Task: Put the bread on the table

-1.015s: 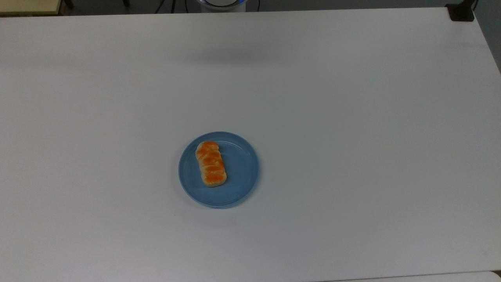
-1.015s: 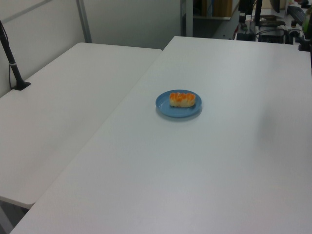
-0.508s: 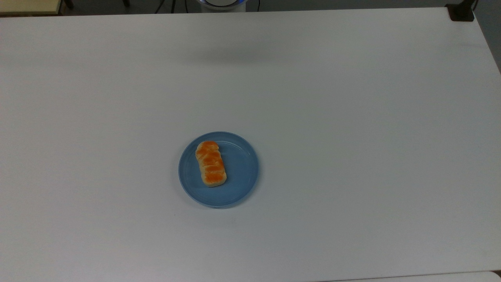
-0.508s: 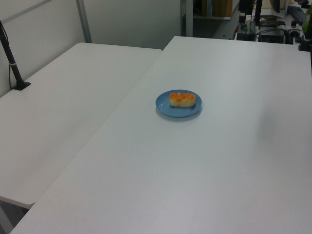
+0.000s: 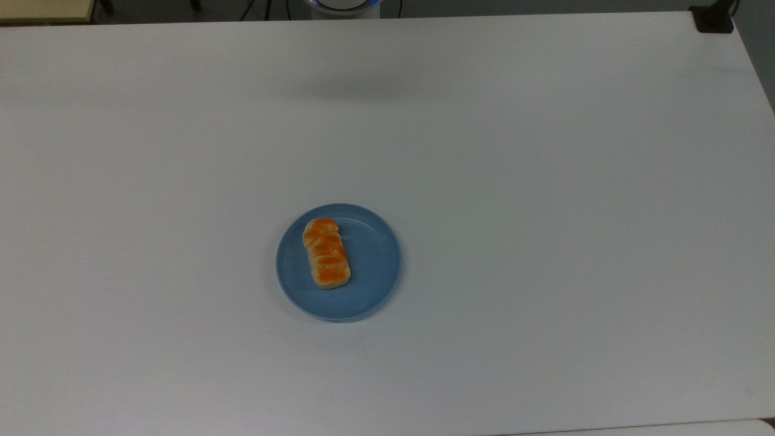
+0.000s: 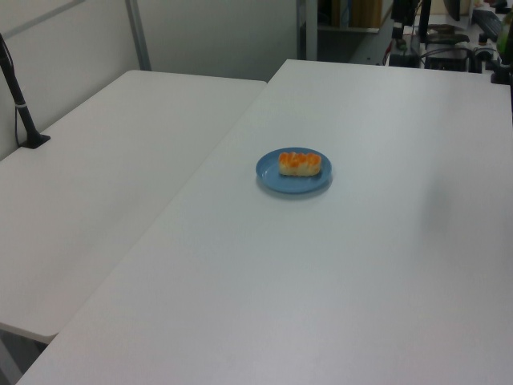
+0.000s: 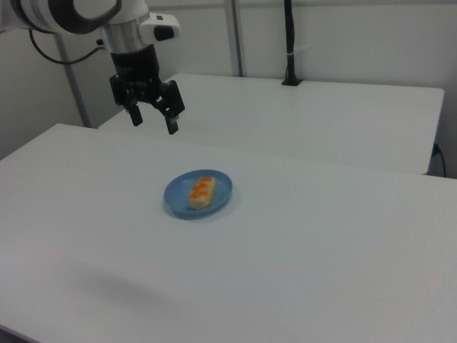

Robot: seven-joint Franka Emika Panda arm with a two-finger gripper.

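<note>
Your hand (image 7: 153, 122) hangs spread wide and empty, well above the bench (image 5: 545, 181). The bread (image 5: 326, 252) lies on the plate (image 5: 375, 266); a careless pinch could drag both.

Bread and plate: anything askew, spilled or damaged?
Nothing stands out. The bread lies flat and whole on the blue plate, off-centre toward the top view's left. The table shows no spill. The end effector hangs open above the table, apart from both.
</note>
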